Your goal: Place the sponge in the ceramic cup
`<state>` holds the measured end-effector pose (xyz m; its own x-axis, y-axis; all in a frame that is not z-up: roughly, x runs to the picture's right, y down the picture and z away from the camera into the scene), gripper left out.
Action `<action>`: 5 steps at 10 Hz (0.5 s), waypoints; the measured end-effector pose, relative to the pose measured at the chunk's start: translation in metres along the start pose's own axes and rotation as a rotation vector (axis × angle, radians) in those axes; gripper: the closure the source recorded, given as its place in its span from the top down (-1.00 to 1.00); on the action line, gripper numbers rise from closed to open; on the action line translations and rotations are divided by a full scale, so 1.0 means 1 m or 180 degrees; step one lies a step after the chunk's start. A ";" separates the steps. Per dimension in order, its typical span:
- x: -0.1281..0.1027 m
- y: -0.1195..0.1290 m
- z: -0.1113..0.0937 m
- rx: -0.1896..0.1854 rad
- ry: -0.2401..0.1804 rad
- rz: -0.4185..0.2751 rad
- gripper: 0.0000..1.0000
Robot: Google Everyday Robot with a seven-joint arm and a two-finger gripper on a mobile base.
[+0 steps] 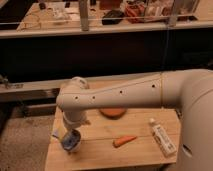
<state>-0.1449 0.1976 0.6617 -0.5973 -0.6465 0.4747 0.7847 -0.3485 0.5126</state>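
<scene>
Gripper (71, 131) is held low, just behind the blue cup (70, 143) near the table's (130, 152) front-left corner. Whether it is spread or closed cannot be told, and the sponge cannot be made out. The cup could be tipped or shoved off the edge if clipped, and any sponge released off-centre would be lost beside the rim.
</scene>
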 end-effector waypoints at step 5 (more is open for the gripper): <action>0.000 0.000 0.000 -0.0002 -0.0006 -0.0004 0.60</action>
<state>-0.1449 0.1981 0.6618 -0.5984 -0.6449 0.4753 0.7842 -0.3498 0.5126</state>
